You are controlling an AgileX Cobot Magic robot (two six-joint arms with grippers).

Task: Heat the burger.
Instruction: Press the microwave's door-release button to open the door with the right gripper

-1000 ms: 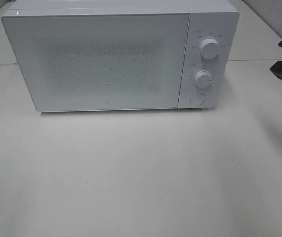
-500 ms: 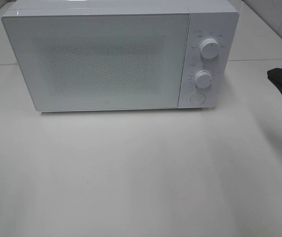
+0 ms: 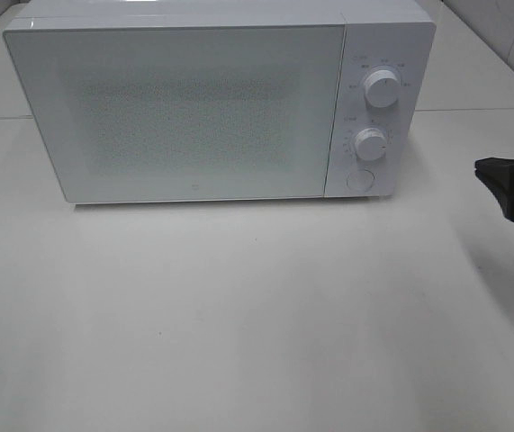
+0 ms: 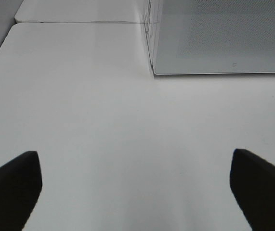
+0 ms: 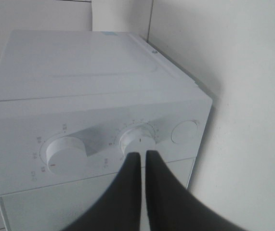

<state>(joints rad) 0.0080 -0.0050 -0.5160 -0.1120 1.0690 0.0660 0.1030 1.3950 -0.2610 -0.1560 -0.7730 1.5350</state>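
The burger is out of view; the white microwave point(image 3: 193, 108) stands with its frosted door shut and nothing shows through it. My right gripper point(image 3: 483, 169) is at the right edge of the exterior view, shut and holding nothing, its tip pointing at the microwave's control panel from some distance. In the right wrist view the shut fingertips point(image 5: 141, 155) line up just below the lower knob point(image 5: 139, 138), apart from it. My left gripper point(image 4: 133, 154) is open and bare over the table, in front of the microwave's left corner point(image 4: 151, 72).
The control panel carries an upper knob point(image 3: 382, 87), a lower knob point(image 3: 371, 143) and a round button point(image 3: 358, 179). The white table point(image 3: 238, 315) stretches in front of the microwave. A tiled wall point(image 3: 509, 27) rises at the back right.
My right gripper has come down and forward along the right edge and a little inward toward the control panel. The microwave and the left gripper have not moved.
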